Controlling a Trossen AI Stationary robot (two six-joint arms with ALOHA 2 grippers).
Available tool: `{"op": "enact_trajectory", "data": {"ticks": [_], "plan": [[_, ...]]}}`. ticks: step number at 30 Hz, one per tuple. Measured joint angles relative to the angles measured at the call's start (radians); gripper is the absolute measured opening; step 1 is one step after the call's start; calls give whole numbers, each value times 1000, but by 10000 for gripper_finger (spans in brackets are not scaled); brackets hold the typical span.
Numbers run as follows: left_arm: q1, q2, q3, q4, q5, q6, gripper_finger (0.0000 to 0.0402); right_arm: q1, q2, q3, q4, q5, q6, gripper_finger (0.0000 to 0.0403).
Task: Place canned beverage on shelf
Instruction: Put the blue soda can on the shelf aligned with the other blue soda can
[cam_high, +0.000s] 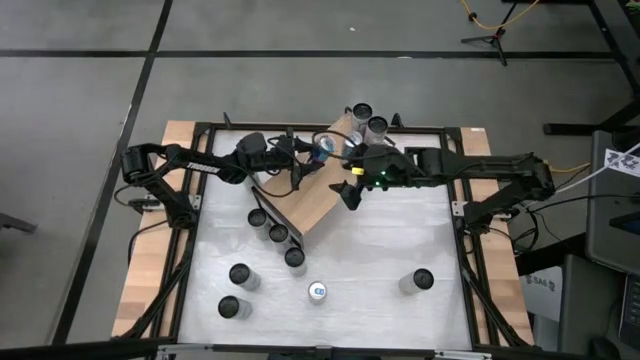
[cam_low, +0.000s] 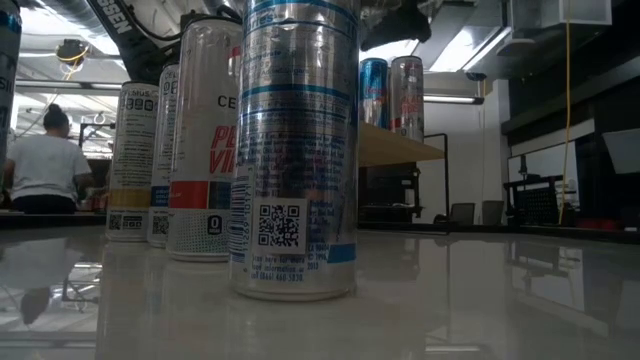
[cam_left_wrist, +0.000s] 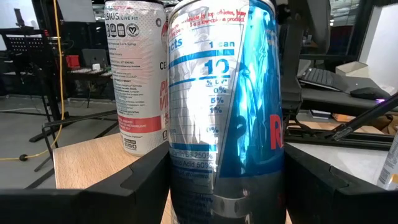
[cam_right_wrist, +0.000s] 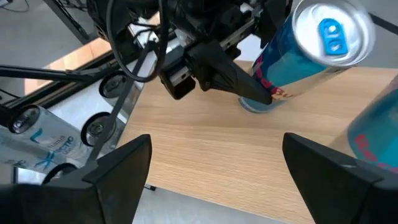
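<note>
Two cans (cam_high: 368, 118) are already stood upright on the far end of the shelf (cam_high: 310, 200) — a long light-brown board lying at an angle across the back of the white desk (cam_high: 400, 230). A third, blue-and-silver can (cam_left_wrist: 227, 112) is gripped by the left gripper (cam_high: 322, 150), whose dark fingers (cam_left_wrist: 134, 180) are pressed against both of its sides. In the right wrist view this can (cam_right_wrist: 311, 56) is seen touching the wood with its base, leaning slightly, its blue tab turned towards the camera. A white can with red lettering (cam_left_wrist: 137, 74) is seen just beyond it in the left wrist view.

The right gripper (cam_high: 350, 192) is held above the shelf's board, just beside the gripped can, with its fingers (cam_right_wrist: 118, 162) spread wide and nothing between them; bare wood is seen in the gap.

Along the shelf's near edge, three cans (cam_high: 278, 232) are lined up on the desk. Two more (cam_high: 238, 275) are stood near the front left, one with a blue top (cam_high: 318, 291) is placed near the front centre, and another (cam_high: 421, 279) is set well apart towards the right.

In the low view a silver can with a printed code square (cam_low: 295, 150) fills the foreground, with taller white cans (cam_low: 205, 140) beside it — and a person in a white top (cam_low: 45, 165) is seated far back in the room.
</note>
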Motion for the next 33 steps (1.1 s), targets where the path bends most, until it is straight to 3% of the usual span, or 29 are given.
{"op": "enact_trajectory", "data": {"ticks": [12,33], "plan": [[0,0,0,0,-1,0,243,0,81,0,51,26,0,356],[0,0,0,0,-3,1,243,0,84,0,46,18,0,356]]}}
